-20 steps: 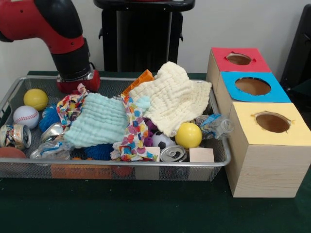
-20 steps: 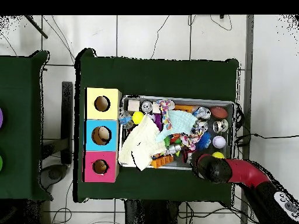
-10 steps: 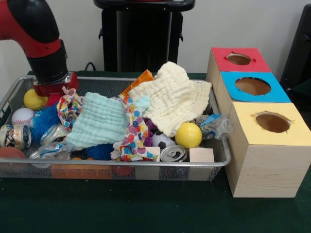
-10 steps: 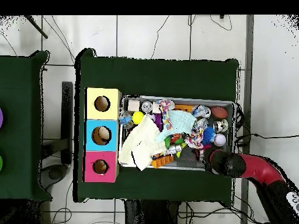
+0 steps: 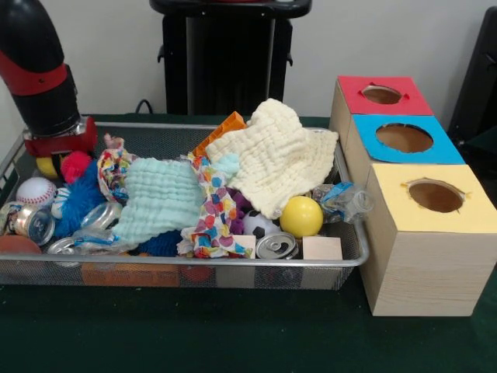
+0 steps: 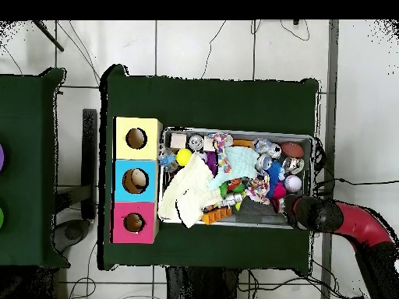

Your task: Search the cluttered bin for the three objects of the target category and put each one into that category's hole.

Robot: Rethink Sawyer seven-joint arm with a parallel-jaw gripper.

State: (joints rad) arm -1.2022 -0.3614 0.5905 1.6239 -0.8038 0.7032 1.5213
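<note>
The counter [image 5: 233, 342] under me is dark green, on a white tiled floor [image 6: 203, 47] crossed by cables, with a pale wall [image 5: 388, 39] behind. My red and black arm [image 5: 39, 70] hangs over the wire bin's [image 5: 194, 264] far corner. Three boxes, red [image 5: 380, 95], blue [image 5: 404, 138] and yellow [image 5: 431, 194], stand just beside the bin. A cream cloth [image 5: 272, 155] drapes the clutter; the yellow ball [image 5: 301, 216] lies near a can [image 5: 276, 246]. My jaws: cannot tell
</note>
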